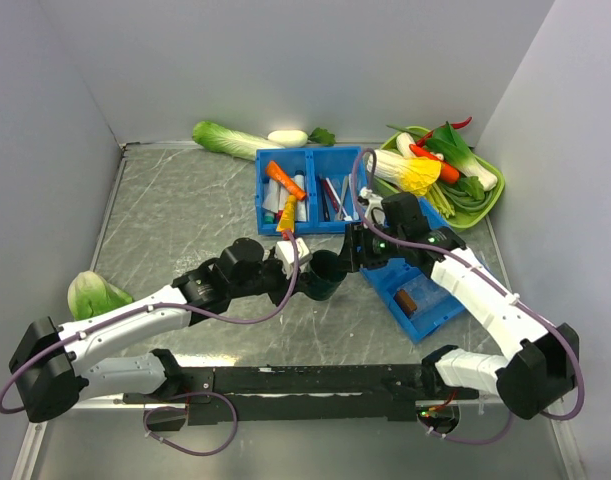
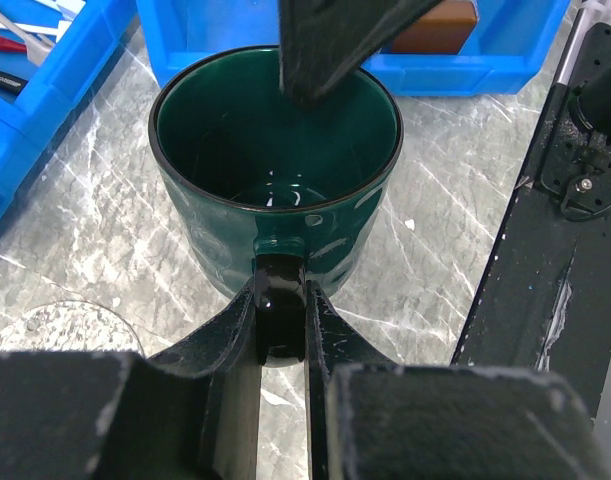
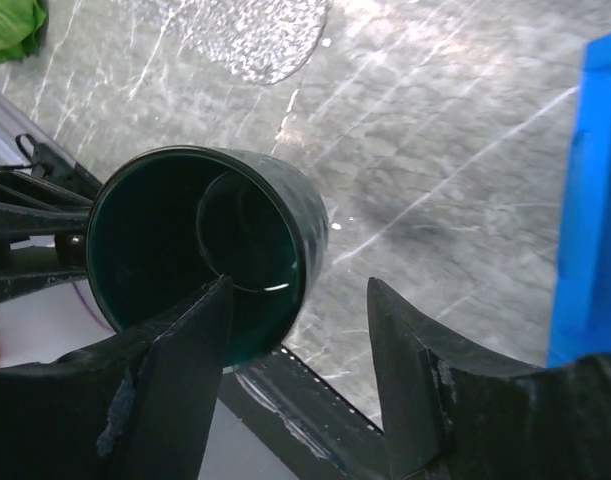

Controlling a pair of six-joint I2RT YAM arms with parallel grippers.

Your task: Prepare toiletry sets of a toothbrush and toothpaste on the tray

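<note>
Grey marbled tabletop (image 1: 185,210) carries a blue bin (image 1: 312,190) at the far side and a dark green mug (image 2: 235,250) nearer me. My left claw (image 2: 282,320) pinches narrow on the mug's handle; my right claw (image 3: 300,300) hangs wide over its rim. Toothpaste (image 1: 283,180) lies in the bin's left compartment, the toothbrush (image 1: 330,198) in its right.

No legible text, label, brand or number on anything in view.
</note>
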